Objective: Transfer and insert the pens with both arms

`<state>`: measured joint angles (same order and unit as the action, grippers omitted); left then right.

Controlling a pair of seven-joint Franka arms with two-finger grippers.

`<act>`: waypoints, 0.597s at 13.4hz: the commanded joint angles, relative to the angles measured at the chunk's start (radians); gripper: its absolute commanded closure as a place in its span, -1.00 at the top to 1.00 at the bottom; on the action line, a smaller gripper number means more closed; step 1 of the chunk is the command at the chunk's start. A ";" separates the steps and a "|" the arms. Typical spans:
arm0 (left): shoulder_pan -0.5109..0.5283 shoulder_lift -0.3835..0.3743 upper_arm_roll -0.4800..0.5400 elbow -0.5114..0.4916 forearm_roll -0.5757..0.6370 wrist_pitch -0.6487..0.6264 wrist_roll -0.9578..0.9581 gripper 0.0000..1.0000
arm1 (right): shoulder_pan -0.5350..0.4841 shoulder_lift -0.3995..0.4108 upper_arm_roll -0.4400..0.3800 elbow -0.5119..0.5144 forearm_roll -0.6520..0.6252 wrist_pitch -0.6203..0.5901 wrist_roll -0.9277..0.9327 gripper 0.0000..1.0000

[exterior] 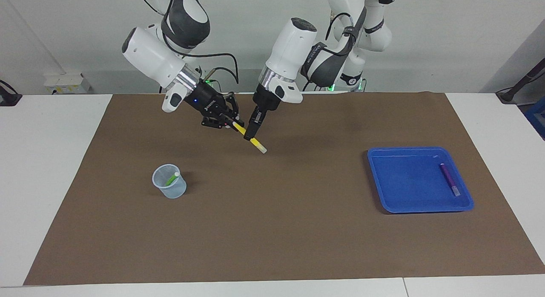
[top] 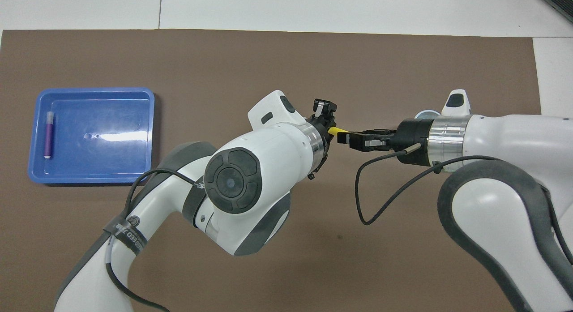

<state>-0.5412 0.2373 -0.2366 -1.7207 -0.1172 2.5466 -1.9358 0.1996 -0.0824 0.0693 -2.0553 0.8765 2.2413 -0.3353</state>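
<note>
Glossy plastic blue tray (exterior: 385,203); matt brown mat (exterior: 272,229); translucent plastic cup (exterior: 170,190).

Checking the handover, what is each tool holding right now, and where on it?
Both tools grip the yellow pen in the air: left tool around its middle, right tool at its upper end.

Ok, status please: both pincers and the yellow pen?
Left pincer and right pincer both shut on the slim yellow marker pen, raised over the brown mat. Nothing in the way.
</note>
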 commanded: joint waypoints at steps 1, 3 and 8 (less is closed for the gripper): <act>-0.014 -0.004 0.011 0.000 -0.015 0.007 0.008 -1.00 | -0.011 0.013 0.001 0.014 0.013 0.009 0.002 -1.00; -0.014 -0.004 0.011 0.000 -0.015 0.007 0.014 -0.65 | -0.016 0.013 0.001 0.017 0.013 0.009 0.007 -1.00; -0.016 -0.004 0.011 -0.002 -0.012 0.004 0.015 1.00 | -0.016 0.018 -0.002 0.032 -0.002 0.000 0.019 -1.00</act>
<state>-0.5428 0.2376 -0.2373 -1.7207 -0.1172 2.5501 -1.9310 0.1912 -0.0813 0.0639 -2.0466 0.8765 2.2451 -0.3352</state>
